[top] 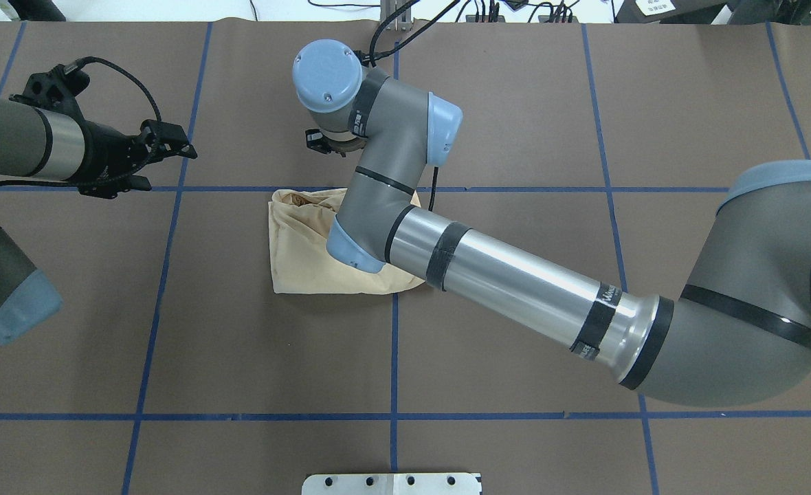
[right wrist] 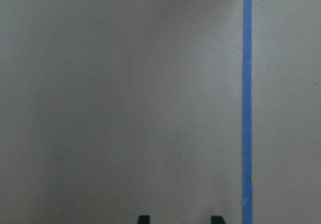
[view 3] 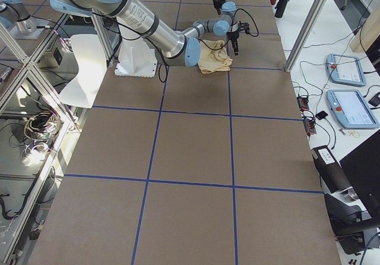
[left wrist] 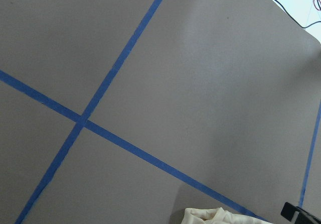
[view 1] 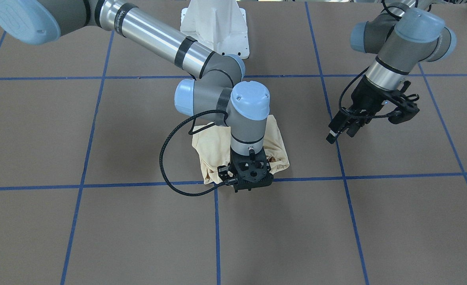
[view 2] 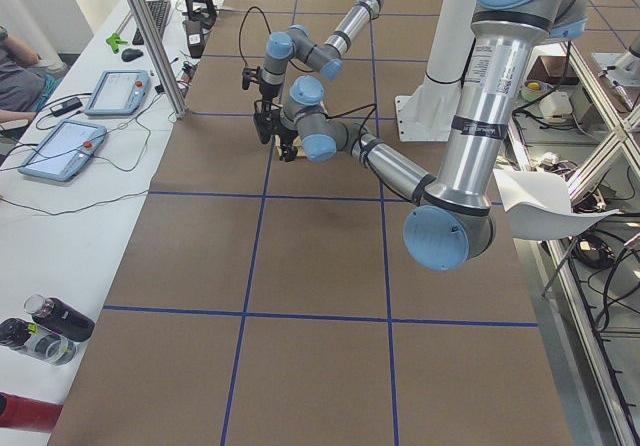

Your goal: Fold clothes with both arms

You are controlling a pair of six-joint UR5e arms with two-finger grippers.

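Where the brown table (view 1: 99, 237) shows its blue tape lines (view 1: 138, 184) crossing, well in from every edge, the right arm (view 1: 158, 35) reaches across, its wrist over the cloth. The left arm (view 1: 399, 47) hangs toward the table's left end. The bunched cream T-shirt (view 1: 211, 150) lies beside that crossing, bare paper around it. The right gripper (view 1: 252, 180) stands at the shirt's edge farthest from the robot, fingertips (right wrist: 144, 219) apart over paper. The left gripper (view 1: 341, 133), well apart from the shirt, has its jaws apart
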